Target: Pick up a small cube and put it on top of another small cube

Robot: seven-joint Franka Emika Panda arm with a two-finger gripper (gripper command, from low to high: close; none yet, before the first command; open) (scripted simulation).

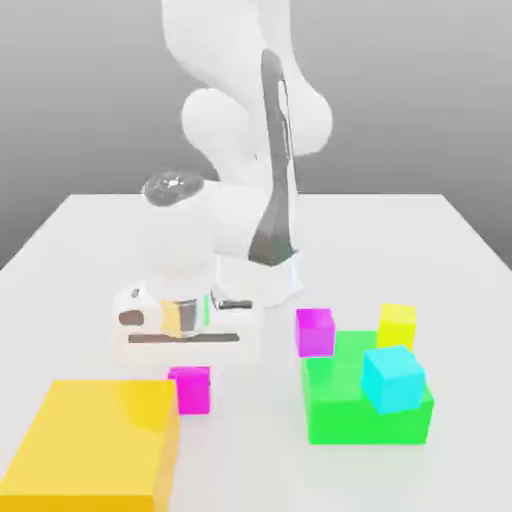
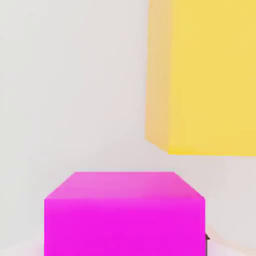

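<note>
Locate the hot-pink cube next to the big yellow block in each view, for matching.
Exterior view: hot-pink cube sits low and left of centre, just below the tool, beside the big yellow block.
Hand view: it sits close up in the foreground.
Shared landmark: the yellow block.

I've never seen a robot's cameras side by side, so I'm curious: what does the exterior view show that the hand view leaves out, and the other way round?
The exterior view alone takes in the white arm, the gripper low over the table, a violet-magenta cube, a small yellow cube, a cyan cube and the green block. The hand view alone gives a close look at the hot-pink cube's top face and front face. Both share the hot-pink cube and the big yellow block beside it.
</note>
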